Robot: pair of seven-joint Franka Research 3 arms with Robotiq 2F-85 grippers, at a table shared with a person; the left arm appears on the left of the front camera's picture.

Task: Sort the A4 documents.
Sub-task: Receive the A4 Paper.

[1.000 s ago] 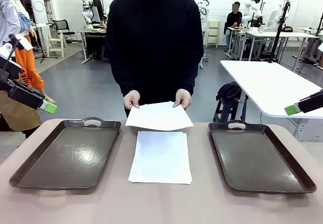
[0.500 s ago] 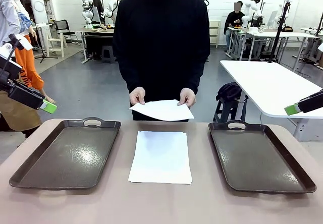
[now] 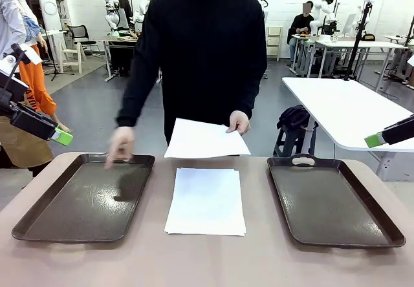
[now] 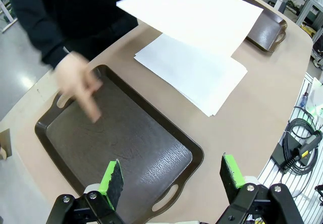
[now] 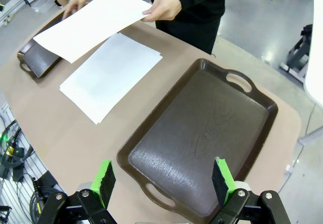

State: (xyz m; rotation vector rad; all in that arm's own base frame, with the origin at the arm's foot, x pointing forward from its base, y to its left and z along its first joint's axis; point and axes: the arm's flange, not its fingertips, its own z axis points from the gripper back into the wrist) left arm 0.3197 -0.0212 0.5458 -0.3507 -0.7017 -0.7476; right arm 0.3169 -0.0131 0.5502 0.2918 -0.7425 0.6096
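Note:
A stack of white A4 documents (image 3: pixel 207 201) lies on the table between two dark trays. The person holds one more sheet (image 3: pixel 206 139) above the stack with one hand (image 3: pixel 238 123). Their other hand (image 3: pixel 120 146) points down at the far rim of the left tray (image 3: pixel 87 200); the same hand (image 4: pixel 81 85) is blurred in the left wrist view. My left gripper (image 4: pixel 172 178) hangs open above the left tray's near end, and its green pad (image 3: pixel 63 136) pokes in from the left edge. My right gripper (image 5: pixel 164 182) hangs open above the right tray (image 5: pixel 202 133), empty.
The right tray (image 3: pixel 333 203) holds nothing. A white table (image 3: pixel 352 109) stands behind on the right, with a dark bag (image 3: pixel 294 117) on a stool beside it. Cables (image 4: pixel 298 146) lie off the table's edge in the left wrist view.
The person let go of the held sheet with one hand and moved that hand down to the left tray's far rim. The sheet stays up in the other hand. Both grippers are unmoved.

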